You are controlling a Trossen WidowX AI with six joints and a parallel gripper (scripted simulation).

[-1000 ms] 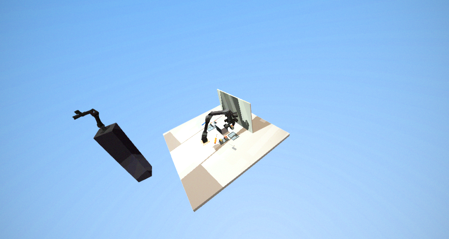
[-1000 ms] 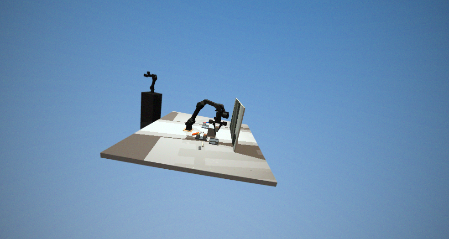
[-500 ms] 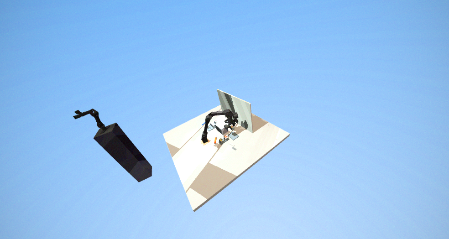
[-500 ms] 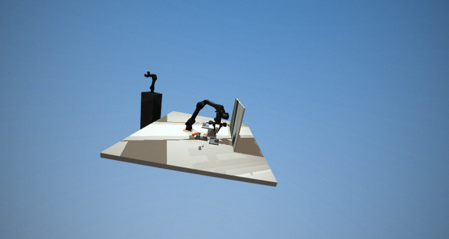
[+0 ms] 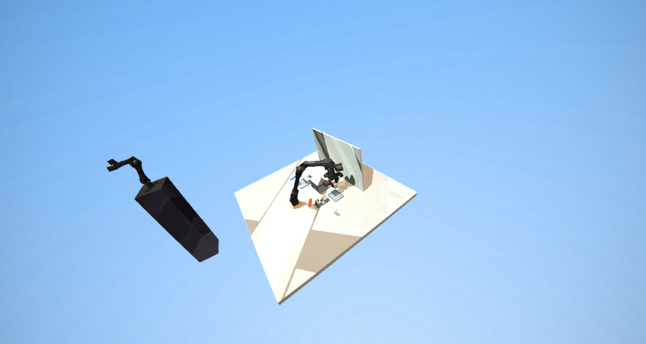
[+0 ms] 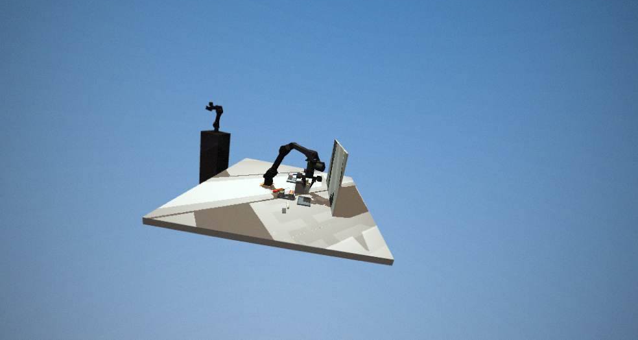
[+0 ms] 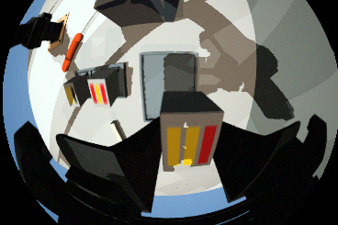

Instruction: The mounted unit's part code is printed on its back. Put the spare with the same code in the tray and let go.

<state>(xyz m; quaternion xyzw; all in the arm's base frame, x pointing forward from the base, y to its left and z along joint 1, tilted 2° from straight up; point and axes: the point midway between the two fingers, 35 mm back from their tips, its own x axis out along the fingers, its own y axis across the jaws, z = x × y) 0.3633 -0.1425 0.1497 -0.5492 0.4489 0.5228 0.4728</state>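
My gripper (image 7: 183,120) (image 5: 333,184) is shut on a spare (image 7: 190,129), a grey block with a dark top. The face towards the wrist camera has two yellow stripes and one red. It is held above the table, with the flat grey-blue tray (image 7: 152,82) (image 5: 339,197) (image 6: 299,201) below and beyond it in the wrist view. The tray has a shadow on it and no part in it. A rack (image 7: 121,82) left of the tray holds a spare (image 7: 99,93) striped red, yellow, red and a darker spare (image 7: 71,93) with yellow. I cannot make out the mounted unit's back.
A large grey box (image 7: 138,5) (image 5: 320,187) stands close to the gripper. An upright panel (image 5: 339,156) (image 6: 338,170) stands beyond the arm. An orange-handled screwdriver (image 7: 73,52) (image 5: 310,201) (image 6: 277,189) lies near the arm's base. A pale stick (image 7: 118,130) lies near the tray.
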